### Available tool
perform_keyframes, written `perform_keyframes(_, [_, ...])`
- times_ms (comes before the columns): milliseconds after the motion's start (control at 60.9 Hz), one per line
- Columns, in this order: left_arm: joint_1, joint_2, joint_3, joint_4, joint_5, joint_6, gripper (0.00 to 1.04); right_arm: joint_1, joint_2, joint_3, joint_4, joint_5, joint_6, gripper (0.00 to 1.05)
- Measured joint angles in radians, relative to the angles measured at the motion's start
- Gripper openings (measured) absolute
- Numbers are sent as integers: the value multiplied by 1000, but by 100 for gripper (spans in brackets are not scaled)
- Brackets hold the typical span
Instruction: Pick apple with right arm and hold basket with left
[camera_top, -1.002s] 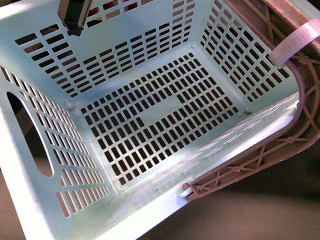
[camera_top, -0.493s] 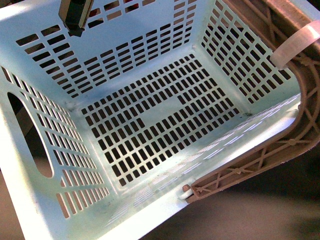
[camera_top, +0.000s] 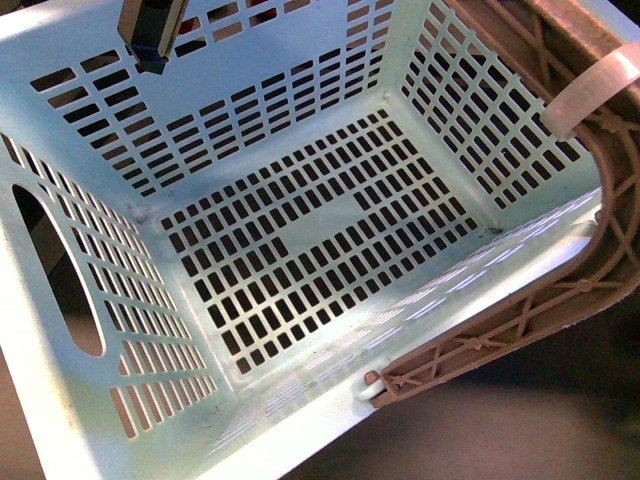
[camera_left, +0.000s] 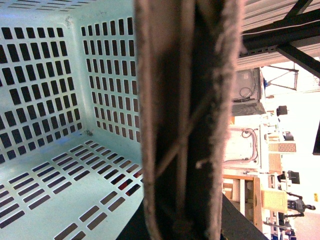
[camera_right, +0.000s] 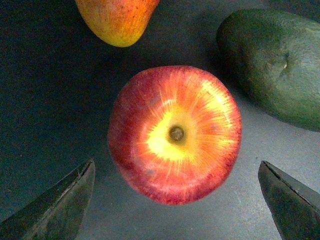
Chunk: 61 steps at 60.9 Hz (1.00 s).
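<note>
The pale mint-green basket (camera_top: 300, 230) fills the front view, tilted, with nothing inside it. Its brown lattice handle (camera_top: 520, 320) with a white band (camera_top: 590, 90) lies along the right rim. My left gripper (camera_top: 150, 38) shows at the top left, shut on the basket's far rim. In the left wrist view the handle (camera_left: 185, 100) fills the middle and hides the jaws. The red apple (camera_right: 175, 135) lies stem-up on a dark surface in the right wrist view. My right gripper (camera_right: 176, 167) is open above it, with one finger (camera_right: 60, 205) on each side and clear of it.
An orange-yellow fruit (camera_right: 117, 20) and a dark green fruit (camera_right: 272, 65) lie close to the apple on the dark surface (camera_right: 40, 100). Shelving and room clutter (camera_left: 270, 165) show beyond the basket in the left wrist view.
The basket has shifted only very slightly in the front view. The left gripper stays on its far rim.
</note>
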Motion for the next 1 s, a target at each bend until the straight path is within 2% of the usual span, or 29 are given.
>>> perform_keyframes(263, [0,0,0,0,1,0,6,2,53,47,-22,14,9,96])
perform_keyframes(345, [0,0,0,0,1,0,6,1,55,46,-24,11,9,81])
perform_keyframes(493, [0,0,0,0,1,0,6,-12,38,20,-21,-1,-19,65])
perform_keyframes(723, [0,0,0,0,2,0,6,-36,-70,-56,-23,-45,-85,63])
perform_keyframes(1002, [0,0,0,0,0,0,6,-14,-403,-197,-111,-169,-155,62])
